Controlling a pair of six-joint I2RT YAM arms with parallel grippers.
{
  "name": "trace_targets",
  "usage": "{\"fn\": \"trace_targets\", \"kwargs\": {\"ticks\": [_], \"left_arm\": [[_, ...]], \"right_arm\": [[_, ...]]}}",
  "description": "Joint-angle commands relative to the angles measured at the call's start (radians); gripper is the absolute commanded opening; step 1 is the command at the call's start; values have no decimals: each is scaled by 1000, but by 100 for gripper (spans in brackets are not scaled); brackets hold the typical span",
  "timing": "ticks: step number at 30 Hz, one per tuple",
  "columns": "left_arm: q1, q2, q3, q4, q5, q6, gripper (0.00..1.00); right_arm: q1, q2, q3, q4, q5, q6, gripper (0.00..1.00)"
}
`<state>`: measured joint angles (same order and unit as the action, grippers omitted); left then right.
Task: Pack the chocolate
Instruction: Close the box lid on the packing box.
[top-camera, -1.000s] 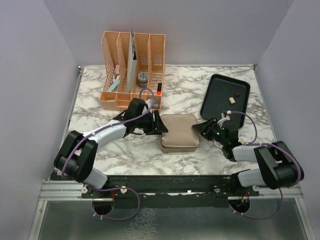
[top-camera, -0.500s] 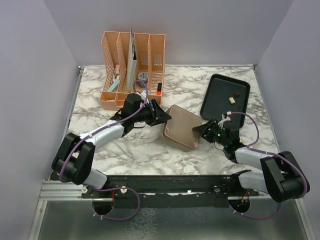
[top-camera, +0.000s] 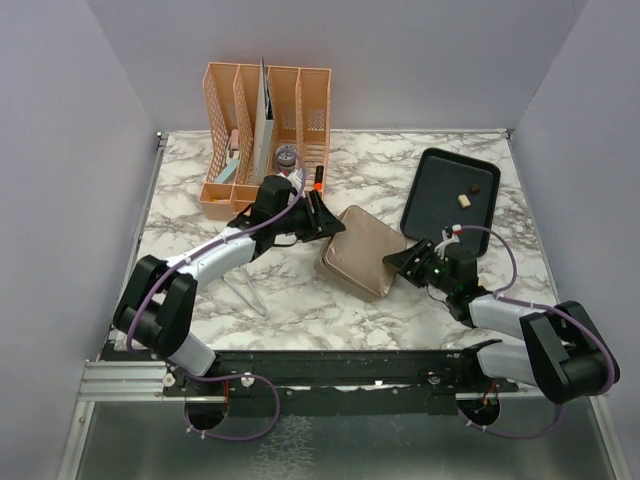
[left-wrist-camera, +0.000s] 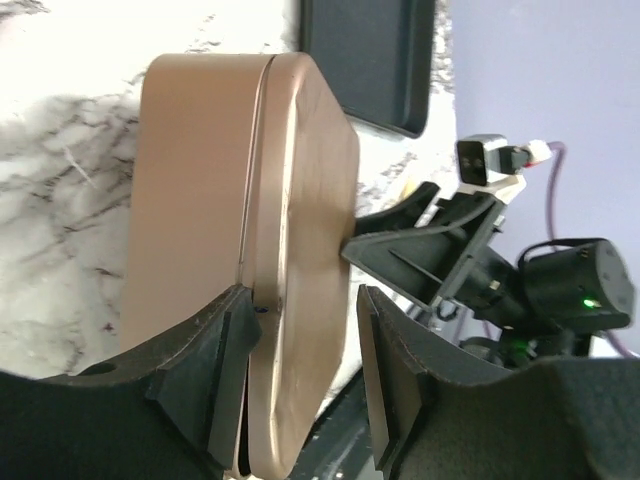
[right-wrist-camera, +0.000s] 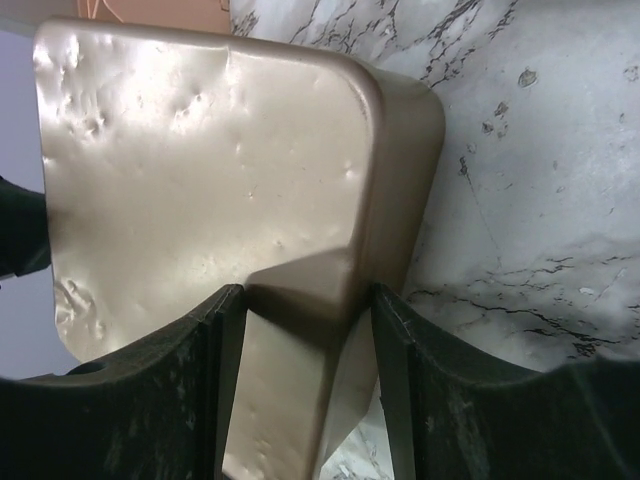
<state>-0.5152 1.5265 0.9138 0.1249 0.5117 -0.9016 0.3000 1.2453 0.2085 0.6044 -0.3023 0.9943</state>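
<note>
The gold tin (top-camera: 362, 255) hangs between the two tools, tipped up on edge so that one broad face shows to the overhead camera. The edge by the left tool (top-camera: 328, 226) is raised, and the opposite edge sits low by the right tool (top-camera: 405, 262).

From the left wrist, that tool's fingers (left-wrist-camera: 225, 370) straddle the tin's rim right at the seam (left-wrist-camera: 258, 180) where lid meets base, and they are part open, not closed on it. From the right wrist, the other tool's fingers (right-wrist-camera: 400, 400) bracket the far edge, with the dented flat face filling the view. They appear pressed to both sides, so this tool grips the tin.

Bracing it from opposite edges looks like a way to steady the tin while the lid is worked loose. One tool would anchor the body while the other pulls at the seam. The lid is on, so nothing can be packed yet.

The chocolate is not in the tin. A cream piece (top-camera: 464, 200) and a dark piece (top-camera: 477, 187) lie on the black tray (top-camera: 430, 215), beyond the right tool and well apart from the tin. They are presumably kept there until the tin is open. Behind the left tool stands a peach desk organiser (top-camera: 225, 190) on the marble worktop (top-camera: 370, 165).
</note>
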Motion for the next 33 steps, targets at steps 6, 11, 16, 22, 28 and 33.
{"fn": "trace_targets", "kwargs": {"ticks": [6, 11, 16, 22, 28, 33], "left_arm": [[-116, 82, 159, -314, -51, 265, 51], [-124, 97, 188, -348, -2, 298, 51], [-122, 76, 185, -297, 138, 228, 53], [-101, 41, 114, -85, 275, 25, 53], [-83, 8, 21, 146, 307, -197, 53], [-83, 9, -3, 151, 319, -213, 53]], "right_arm": [[69, 19, 7, 45, -144, 30, 60], [68, 31, 25, 60, -147, 41, 64], [68, 53, 46, 82, -159, 47, 68], [69, 74, 64, 132, -186, 58, 73], [68, 94, 57, 193, -206, 85, 74], [69, 89, 54, 196, -201, 81, 77]]}}
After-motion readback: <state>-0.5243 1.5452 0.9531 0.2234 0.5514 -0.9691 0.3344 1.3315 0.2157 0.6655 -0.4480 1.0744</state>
